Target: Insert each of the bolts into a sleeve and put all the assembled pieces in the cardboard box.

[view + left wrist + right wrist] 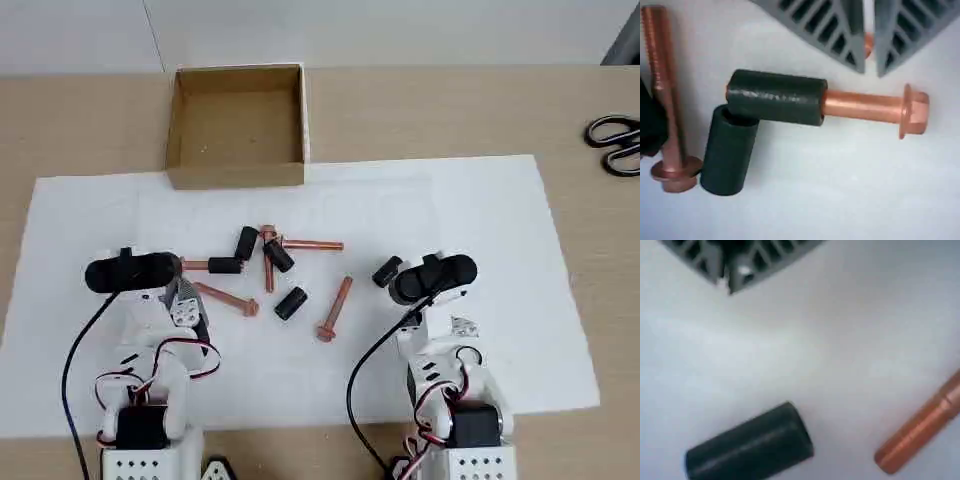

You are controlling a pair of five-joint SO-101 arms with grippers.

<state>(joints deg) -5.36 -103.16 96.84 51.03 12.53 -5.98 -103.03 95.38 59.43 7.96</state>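
Observation:
Several copper bolts and black sleeves lie on the white paper (480, 200) between my two arms. One bolt (875, 107) lies pushed through a sleeve (775, 97), also seen in the high view as the sleeved bolt (215, 266). A loose sleeve (730, 150) touches it, next to another bolt (665, 95). My left gripper (871, 70) hangs shut and empty just over the sleeved bolt's head end. My right gripper (726, 285) is shut and empty above bare paper, near a loose sleeve (750, 445) and a bolt's tip (922, 430). The cardboard box (240, 170) stands open at the back.
Further loose pieces lie mid-paper: a long bolt (310, 243), a bolt (228, 298), a bolt (336, 308) and sleeves (290, 302) (388, 270). Black scissors (615, 145) rest on the wooden table at the far right.

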